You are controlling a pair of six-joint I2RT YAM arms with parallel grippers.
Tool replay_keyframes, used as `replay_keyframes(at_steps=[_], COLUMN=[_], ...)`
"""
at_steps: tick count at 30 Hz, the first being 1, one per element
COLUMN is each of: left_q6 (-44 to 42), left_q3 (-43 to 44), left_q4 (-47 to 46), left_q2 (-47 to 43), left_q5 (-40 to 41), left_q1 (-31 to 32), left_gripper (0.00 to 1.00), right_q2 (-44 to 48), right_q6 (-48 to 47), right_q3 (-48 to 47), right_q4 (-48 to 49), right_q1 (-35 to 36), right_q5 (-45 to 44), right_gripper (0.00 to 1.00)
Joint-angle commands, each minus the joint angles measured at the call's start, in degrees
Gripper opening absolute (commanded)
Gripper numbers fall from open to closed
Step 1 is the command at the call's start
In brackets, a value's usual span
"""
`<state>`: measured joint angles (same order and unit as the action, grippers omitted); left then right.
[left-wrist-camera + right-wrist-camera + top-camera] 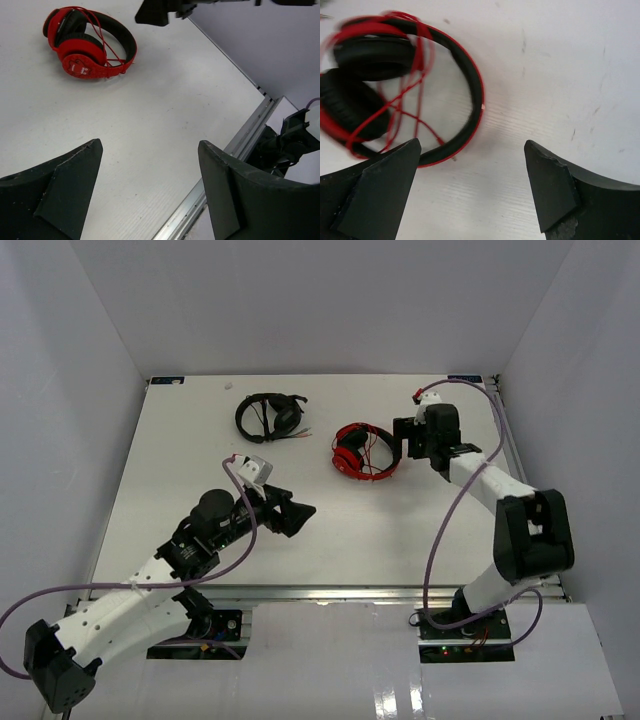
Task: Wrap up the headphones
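Headphones (pixel 352 455), the red over-ear pair with black pads, lie on the white table (pixel 200 460). Right gripper (pixel 403 438) sits just beside them, spread wide and empty. Left gripper (pixel 296 512), also wide open and empty, is well apart from them. Only the right wrist view shows the thin red cable (pixel 400 100) crossing the cups. Only the top view catches black headphones (pixel 268 417) near their left.

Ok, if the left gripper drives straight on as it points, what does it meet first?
Left gripper: probably bare table first; the red headphones sit left of its line. Depth unclear.
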<state>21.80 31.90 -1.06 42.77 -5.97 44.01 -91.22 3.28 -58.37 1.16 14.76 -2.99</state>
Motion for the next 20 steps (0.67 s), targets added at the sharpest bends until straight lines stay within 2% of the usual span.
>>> replay_keyframes(at_steps=[1, 6, 11, 16, 20], left_q6=[-6.00, -10.67, -11.60, -11.41, -11.67], left_q3=[7.18, 9.40, 5.71, 2.01, 2.06], left_q4=[14.53, 21.79, 22.15, 22.91, 23.73], left_q2=[-1.63, -4.35, -9.79, -14.61, -16.28], left_q5=[2.32, 3.46, 2.86, 4.94, 7.31], left_q1=[-0.15, -0.15, -0.11, -0.10, -0.10], left_gripper=[0.96, 0.98, 0.98, 0.98, 0.98], right_q2=[18.41, 35.09, 40.88, 44.88, 45.37], right_q6=[-10.85, -10.93, -12.53, -16.13, -18.48], right_q3=[6.18, 12.27, 13.83, 17.66, 19.34], right_q4=[-4.76, -10.87, -19.48, -19.74, -19.87], right_q1=[0.44, 0.41, -1.54, -4.31, -4.56], right_q5=[15.26, 4.65, -5.14, -3.00, 6.95], right_gripper=[0.90, 0.90, 0.90, 0.90, 0.90])
